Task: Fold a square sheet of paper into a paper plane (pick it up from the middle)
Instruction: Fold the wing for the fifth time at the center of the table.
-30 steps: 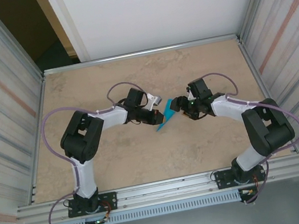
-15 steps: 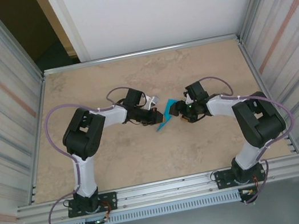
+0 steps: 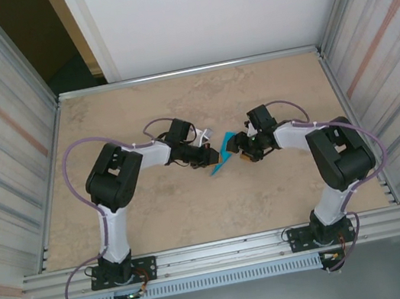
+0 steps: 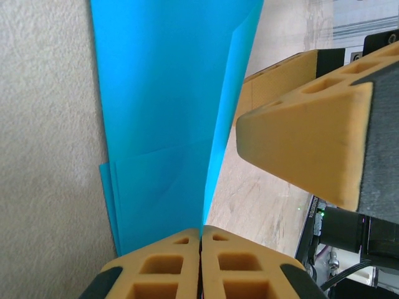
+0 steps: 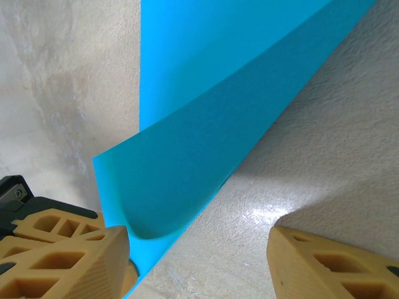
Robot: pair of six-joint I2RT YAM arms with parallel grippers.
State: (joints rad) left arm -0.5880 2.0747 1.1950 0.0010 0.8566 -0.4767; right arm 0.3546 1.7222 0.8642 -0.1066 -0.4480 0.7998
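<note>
**Left jaws pinch the folded paper, right jaws stand apart beside it**

In the top view, the left arm [image 3: 147, 156] reaches in from 9 o'clock toward the middle of the bench [image 3: 196, 212]. Its jaws are closed tight on the paper [image 3: 221, 160]. In the left wrist view the two tan fingers [image 4: 165, 269] meet with no gap, and a thin edge of the paper [image 4: 168, 93] goes in at the seam between them. The fingers are moulded blocks with hollow cells, somewhat like a honeycomb.

The paper is teal-blue, thin, plain and smooth. It is folded in more than one layer. The left wrist view shows a faint crease across it, a second layer showing at the 7 o'clock side, and one flap standing up from the bench. From above it is a narrow pointed shape with its tip toward 7 o'clock, near the centre of the bench, between the two arms. In the right wrist view the paper [image 5: 206, 143] curves up like a shallow trough, with its lower face in shadow.

The right arm [image 3: 294, 133] comes in from 3 o'clock. Its jaws stand moderately wide and grip nothing. Its fingers [image 5: 68, 268] sit at the two bottom corners of the right wrist view, with bare bench between them. The finger at 7 o'clock is just beside the paper's corner, and I cannot tell if it touches. The bench is beige, mottled like stone, and a little grainy.
</note>
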